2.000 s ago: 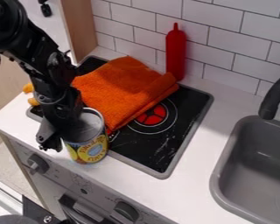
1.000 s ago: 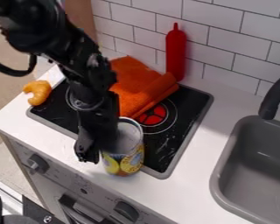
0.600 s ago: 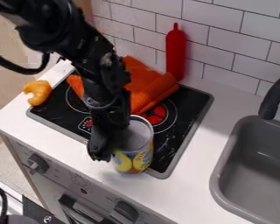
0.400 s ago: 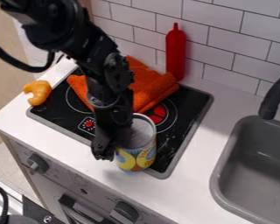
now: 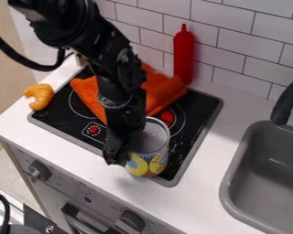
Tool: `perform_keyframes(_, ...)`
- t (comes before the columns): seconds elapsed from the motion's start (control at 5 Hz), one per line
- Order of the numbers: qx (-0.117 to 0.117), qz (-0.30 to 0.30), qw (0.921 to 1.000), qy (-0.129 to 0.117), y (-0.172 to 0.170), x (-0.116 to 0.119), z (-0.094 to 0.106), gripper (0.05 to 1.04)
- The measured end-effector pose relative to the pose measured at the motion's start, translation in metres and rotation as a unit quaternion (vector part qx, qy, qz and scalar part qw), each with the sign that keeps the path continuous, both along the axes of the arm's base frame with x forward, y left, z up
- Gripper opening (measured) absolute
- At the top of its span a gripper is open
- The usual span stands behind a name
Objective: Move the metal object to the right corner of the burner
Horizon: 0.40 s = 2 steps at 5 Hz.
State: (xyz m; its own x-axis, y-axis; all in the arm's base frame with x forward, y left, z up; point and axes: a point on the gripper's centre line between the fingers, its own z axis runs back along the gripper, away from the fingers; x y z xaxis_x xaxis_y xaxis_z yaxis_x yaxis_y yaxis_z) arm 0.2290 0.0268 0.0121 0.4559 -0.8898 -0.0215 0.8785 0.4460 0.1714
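Okay, toy croissant (image 5: 41,96) at far left can be ignored; orange towel (image 5: 162,93) should be kept clear of, as it is spread behind the arm and could be snagged by a low sideways pass. Gripper (image 5: 126,147) is judged closed on the labelled tin can (image 5: 151,148), which is held at its left side, roughly upright, at the front edge of the black cooktop (image 5: 197,109), close to the near right corner. Grip should be kept firm but not crushing, wrist level, can carried just high enough for the raised frame to be cleared. Travel should be kept short and slow, then the base set flat inside the corner before release; if let go on the frame, the can could be tipped. Which right corner is wanted, near or far, isn't settled by the wording

Hidden stuff, left to right: towel's middle is covered by the arm, one fingertip is lost against the can, so exact contact can't be told. Can's left wall is partly blocked. Whether the base is lifted or rested on the frame can't be made out
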Motion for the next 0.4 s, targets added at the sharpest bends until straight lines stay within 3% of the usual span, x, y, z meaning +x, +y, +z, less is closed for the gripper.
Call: perform_keyframes(0.4,-0.015,0.014,0.9996,-0.020,0.010,0.006,0.018,0.998)
